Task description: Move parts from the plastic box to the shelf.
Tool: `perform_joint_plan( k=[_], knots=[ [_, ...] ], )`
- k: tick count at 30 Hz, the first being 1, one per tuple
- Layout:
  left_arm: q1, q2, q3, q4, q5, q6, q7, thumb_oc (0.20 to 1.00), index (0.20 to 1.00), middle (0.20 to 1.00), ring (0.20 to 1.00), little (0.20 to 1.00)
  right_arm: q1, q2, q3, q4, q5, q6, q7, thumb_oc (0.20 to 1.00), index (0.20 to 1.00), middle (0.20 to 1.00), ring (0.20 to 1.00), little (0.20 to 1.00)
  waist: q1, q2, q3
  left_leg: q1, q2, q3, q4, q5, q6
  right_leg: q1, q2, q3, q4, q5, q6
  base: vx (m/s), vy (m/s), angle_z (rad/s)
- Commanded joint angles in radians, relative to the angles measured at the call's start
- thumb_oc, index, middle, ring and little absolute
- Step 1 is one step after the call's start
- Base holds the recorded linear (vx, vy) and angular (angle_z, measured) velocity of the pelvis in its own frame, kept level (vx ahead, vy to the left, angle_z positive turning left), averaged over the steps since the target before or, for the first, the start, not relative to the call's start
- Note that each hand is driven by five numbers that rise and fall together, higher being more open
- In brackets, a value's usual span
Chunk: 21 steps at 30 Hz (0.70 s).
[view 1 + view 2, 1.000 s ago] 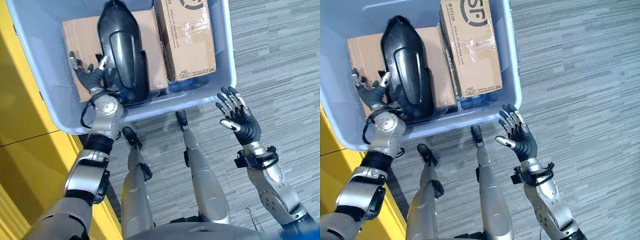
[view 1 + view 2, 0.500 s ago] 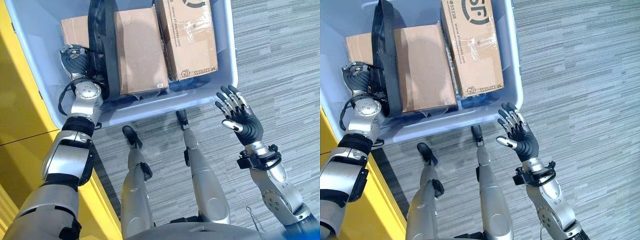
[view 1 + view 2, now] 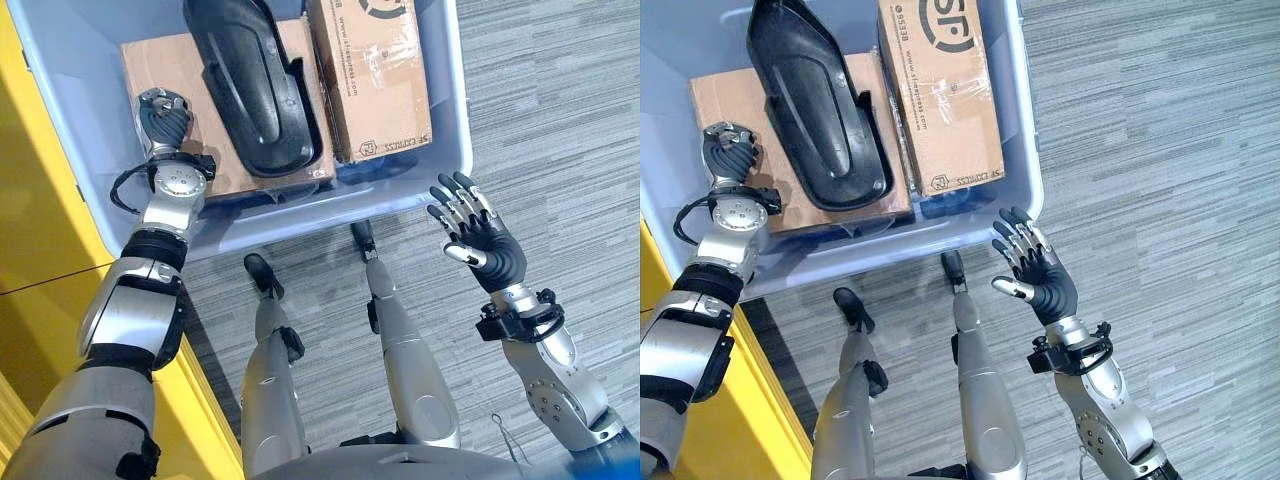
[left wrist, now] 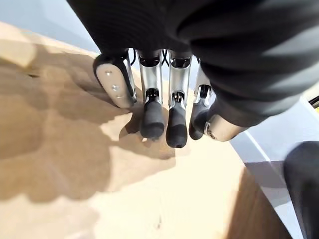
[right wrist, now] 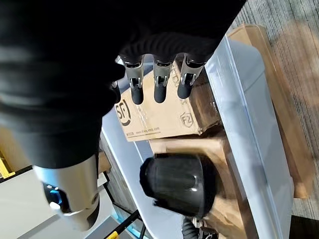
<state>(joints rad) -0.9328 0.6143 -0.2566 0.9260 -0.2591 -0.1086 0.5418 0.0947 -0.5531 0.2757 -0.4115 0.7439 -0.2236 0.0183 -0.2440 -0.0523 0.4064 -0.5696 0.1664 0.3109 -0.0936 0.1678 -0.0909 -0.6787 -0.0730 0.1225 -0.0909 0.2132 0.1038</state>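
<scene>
Black moulded plastic part (image 3: 250, 85) is lying inside the pale blue plastic box (image 3: 455, 120), resting across the flat brown cardboard box (image 3: 165, 70) and leaning toward the taped brown cardboard carton (image 3: 375, 70) beside it. At the left, the left robot hand (image 3: 163, 118) is hovering over the flat cardboard just beside the part, fingers (image 4: 152, 117) curled down and holding nothing. At the right, the right robot hand (image 3: 475, 235) is waiting outside the box above the grey striped carpet floor (image 3: 560, 120), fingers spread, palm empty.

Perhaps storeroom: carpet (image 3: 560, 110), parcel boxes (image 3: 940, 90)
</scene>
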Motion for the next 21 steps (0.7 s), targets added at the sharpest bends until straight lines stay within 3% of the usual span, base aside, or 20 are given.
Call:
perform_joint_plan(
  k=[1,10,11,12,15,21],
  knots=[
    [0.034,-0.045,-0.015,0.010,0.028,0.012,-0.043,0.200,0.200,0.200,0.200,0.200,0.052,-0.007,-0.085,-0.053,0.019,-0.025,0.022,1.000,1.000,1.000,1.000,1.000,-0.013,0.000,0.010,0.138,0.016,-0.101,0.038,-0.108,-0.039,0.033,-0.051,-0.065,0.101,-0.104,0.070,0.00,0.000,0.00],
    [0.129,-0.017,0.035,-0.182,0.082,-0.013,0.009,0.200,0.200,0.200,0.200,0.200,0.055,-0.014,-0.088,-0.043,0.002,-0.023,0.026,1.000,1.000,1.000,1.000,1.000,0.005,0.014,-0.010,0.180,0.013,-0.102,0.020,-0.106,-0.039,0.071,-0.058,-0.074,0.096,-0.109,0.070,0.00,0.000,0.00],
    [0.140,-0.015,0.042,-0.210,0.087,-0.013,0.013,0.435,0.435,0.435,0.435,0.435,0.055,-0.014,-0.088,-0.043,-0.002,-0.023,0.027,1.000,1.000,1.000,1.000,1.000,0.007,0.015,-0.010,0.184,0.012,-0.103,0.019,-0.107,-0.038,0.074,-0.058,-0.075,0.095,-0.110,0.070,0.00,0.000,0.00],
    [0.148,-0.015,0.045,-0.227,0.091,-0.013,0.013,1.000,1.000,1.000,1.000,1.000,0.054,-0.014,-0.087,-0.040,-0.002,-0.023,0.026,1.000,1.000,1.000,1.000,1.000,0.007,0.016,-0.011,0.185,0.011,-0.102,0.019,-0.108,-0.038,0.076,-0.059,-0.075,0.094,-0.110,0.071,0.00,0.000,0.00],
    [0.199,-0.031,0.085,-0.298,0.073,-0.034,0.020,1.000,1.000,1.000,1.000,1.000,0.051,-0.011,-0.089,-0.036,-0.009,-0.019,0.023,1.000,1.000,1.000,1.000,1.000,0.013,0.021,-0.014,0.194,0.009,-0.102,0.016,-0.107,-0.039,0.081,-0.060,-0.075,0.094,-0.112,0.071,0.00,0.000,0.00],
    [0.329,-0.135,0.176,-0.428,-0.097,-0.111,0.044,1.000,1.000,1.000,1.000,1.000,0.051,-0.002,-0.078,-0.035,-0.027,-0.011,-0.003,1.000,1.000,1.000,1.000,1.000,0.024,0.028,-0.017,0.206,0.007,-0.100,0.013,-0.107,-0.038,0.092,-0.062,-0.076,0.093,-0.115,0.069,0.00,0.000,0.00]
  ],
)
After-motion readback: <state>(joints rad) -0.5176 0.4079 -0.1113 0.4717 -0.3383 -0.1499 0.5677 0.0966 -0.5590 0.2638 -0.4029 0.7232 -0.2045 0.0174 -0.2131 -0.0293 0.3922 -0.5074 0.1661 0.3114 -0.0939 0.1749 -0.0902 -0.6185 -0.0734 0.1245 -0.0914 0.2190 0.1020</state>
